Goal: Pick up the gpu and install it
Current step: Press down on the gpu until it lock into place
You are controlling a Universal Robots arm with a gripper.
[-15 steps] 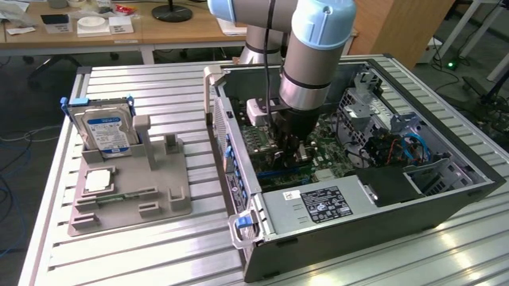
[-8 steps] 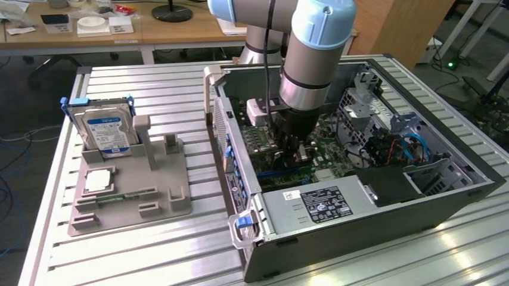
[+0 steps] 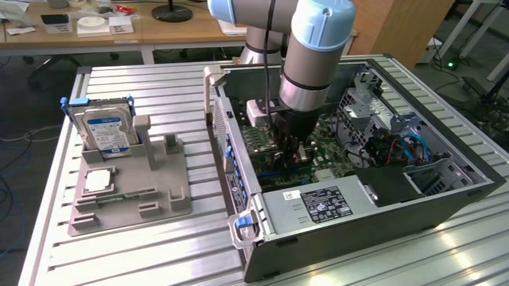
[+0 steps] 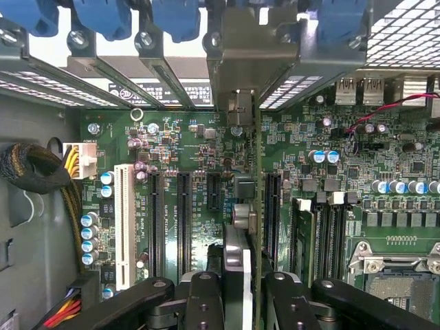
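While the arm reaches down into the open computer case (image 3: 445, 196), the gripper (image 3: 292, 156) sits low over the motherboard (image 3: 334, 156), and its fingers (image 4: 206, 302) are clamped on the gpu (image 4: 240, 206), which is held edge-on between them. From the wrist view the card stands upright, its thin edge running from the fingers toward the rear wall of the case, with its metal end bracket (image 4: 242, 62) up against the row of slot covers (image 4: 130, 69) there. The card's lower edge lines up between the black expansion slots (image 4: 183, 213) on the board; whether it is fully seated I cannot tell. Memory sticks (image 4: 306, 234) sit beside it, and the empty CPU socket (image 4: 399, 275) is further along. Outside the case, a grey fixture tray (image 3: 131, 196) lies on the slatted table (image 3: 159, 256) toward the exterior view's left edge, carrying a hard drive (image 3: 104, 128) standing upright at its far end and a small chip (image 3: 97, 180) lying flat nearer the middle. The power supply (image 3: 318, 205) fills the near corner of the case.
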